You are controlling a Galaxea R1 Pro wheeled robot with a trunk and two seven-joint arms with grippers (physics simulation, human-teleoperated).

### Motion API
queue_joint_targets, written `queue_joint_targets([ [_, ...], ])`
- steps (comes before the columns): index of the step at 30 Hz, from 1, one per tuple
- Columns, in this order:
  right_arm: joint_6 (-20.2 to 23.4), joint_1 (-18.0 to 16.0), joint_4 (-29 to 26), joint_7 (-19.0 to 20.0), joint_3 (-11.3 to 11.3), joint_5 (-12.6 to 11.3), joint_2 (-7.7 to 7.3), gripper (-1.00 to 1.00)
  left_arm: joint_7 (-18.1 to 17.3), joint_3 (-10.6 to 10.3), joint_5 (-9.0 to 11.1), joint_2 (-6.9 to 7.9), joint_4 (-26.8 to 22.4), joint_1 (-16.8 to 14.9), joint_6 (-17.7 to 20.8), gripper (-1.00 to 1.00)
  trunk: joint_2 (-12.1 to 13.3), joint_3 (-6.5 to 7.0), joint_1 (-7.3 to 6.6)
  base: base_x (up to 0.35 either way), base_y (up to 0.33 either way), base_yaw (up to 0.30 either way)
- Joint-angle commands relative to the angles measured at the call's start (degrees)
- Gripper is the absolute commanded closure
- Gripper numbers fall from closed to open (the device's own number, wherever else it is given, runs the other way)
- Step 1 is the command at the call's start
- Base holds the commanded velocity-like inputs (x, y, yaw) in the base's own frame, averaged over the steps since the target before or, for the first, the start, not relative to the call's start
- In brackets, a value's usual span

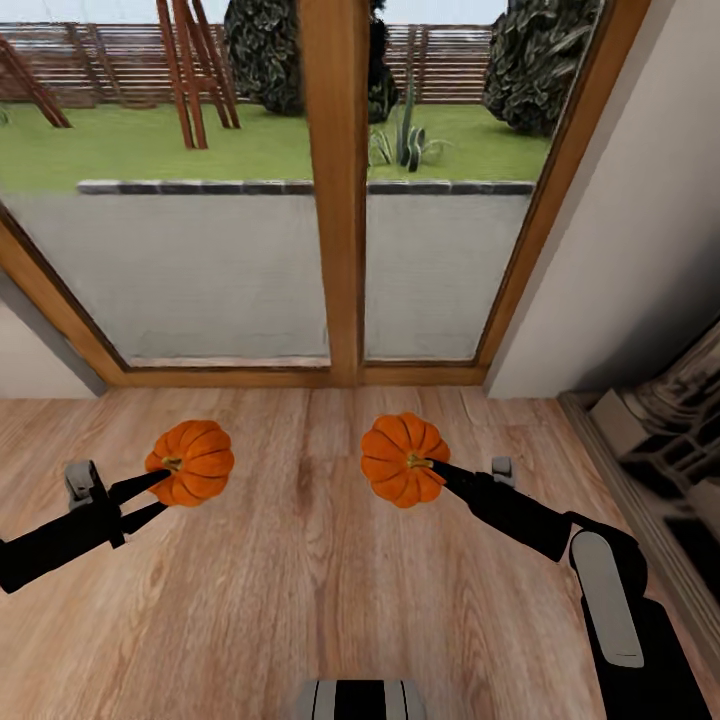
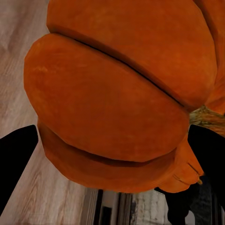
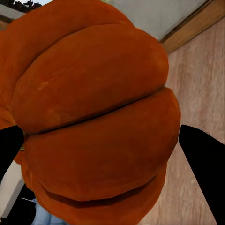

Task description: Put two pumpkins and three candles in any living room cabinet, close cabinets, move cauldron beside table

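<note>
Two orange ribbed pumpkins hang above the wooden floor, one in each hand. My left gripper (image 1: 163, 488) is shut on the left pumpkin (image 1: 192, 462), its black fingers pinching the near side by the stem. My right gripper (image 1: 432, 467) is shut on the right pumpkin (image 1: 403, 458) in the same way. The left wrist view has the left pumpkin (image 2: 117, 93) close up between dark fingers (image 2: 16, 159). Orange ribs of the right pumpkin (image 3: 93, 122) crowd the right wrist view, with a black finger (image 3: 204, 164) at its side. Candles, cabinet and cauldron are out of view.
A large glass door with a brown wooden frame (image 1: 338, 190) stands straight ahead, with a garden beyond. A pale wall (image 1: 620, 230) runs along the right, ending at dark furniture (image 1: 670, 430) at the right edge. Wooden floor (image 1: 300, 570) lies between the arms.
</note>
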Motion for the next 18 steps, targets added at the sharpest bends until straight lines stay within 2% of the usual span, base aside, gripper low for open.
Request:
queue_joint_targets([
  [1, 0.46, -0.03, -0.03, 0.44, -0.15, -0.29, 0.06, 1.0, -0.5, 0.07, 0.6, 0.01, 0.05, -0.03, 0.28, 1.0, 0.0, 0.24, -0.04, 0.0, 0.0, 0.259],
  [7, 0.46, -0.03, -0.05, 0.44, -0.15, -0.29, 0.06, 1.0, -0.5, 0.11, 1.04, 0.02, 0.07, 0.1, 0.28, 1.0, 0.08, 1.85, -0.19, 0.0, 0.0, 0.259],
  [18, 0.46, -0.03, -0.05, 0.41, 0.63, -0.18, 0.13, 1.0, -0.5, 0.35, 1.13, 0.0, 0.14, 0.22, 0.28, 1.0, 0.08, 2.35, -0.19, 0.0, 0.0, 0.259],
])
